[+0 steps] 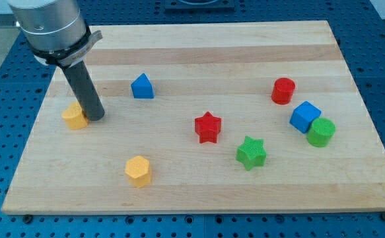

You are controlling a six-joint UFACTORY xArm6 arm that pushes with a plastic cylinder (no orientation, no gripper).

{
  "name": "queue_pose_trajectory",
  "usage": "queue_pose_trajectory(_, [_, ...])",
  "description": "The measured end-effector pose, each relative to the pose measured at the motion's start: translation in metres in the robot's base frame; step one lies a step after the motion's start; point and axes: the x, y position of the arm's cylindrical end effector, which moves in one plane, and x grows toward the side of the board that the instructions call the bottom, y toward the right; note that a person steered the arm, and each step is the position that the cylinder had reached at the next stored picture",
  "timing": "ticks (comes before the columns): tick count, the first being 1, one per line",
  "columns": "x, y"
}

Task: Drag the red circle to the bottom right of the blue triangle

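The red circle (283, 90) stands on the wooden board at the view's right, above the blue cube. The blue triangle (142, 86) sits left of the middle, far to the left of the red circle. My tip (95, 116) rests on the board at the view's left, touching the right side of a yellow block (75, 116). It is below and left of the blue triangle and far from the red circle.
A red star (208, 127) lies near the middle and a green star (251, 153) below right of it. A blue cube (304, 116) and a green cylinder (321, 131) sit together at the right. A yellow hexagon (139, 170) lies near the bottom edge.
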Motion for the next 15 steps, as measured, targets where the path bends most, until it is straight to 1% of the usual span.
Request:
queue_pose_trajectory(1, [0.000,0.055])
queue_pose_trajectory(2, [0.000,0.131])
queue_pose_trajectory(3, [-0.035,0.168])
queue_pose_trajectory(4, [-0.090,0.192])
queue_pose_trajectory(5, [-0.104,0.268])
queue_pose_trajectory(6, [-0.093,0.348])
queue_pose_trajectory(7, [-0.055,0.366])
queue_pose_trajectory(9, [-0.048,0.316])
queue_pose_trajectory(10, [-0.048,0.365])
queue_pose_trajectory(11, [-0.031,0.407])
queue_pose_trajectory(12, [-0.017,0.404])
queue_pose_trajectory(14, [-0.017,0.310])
queue_pose_trajectory(15, [-0.017,0.284])
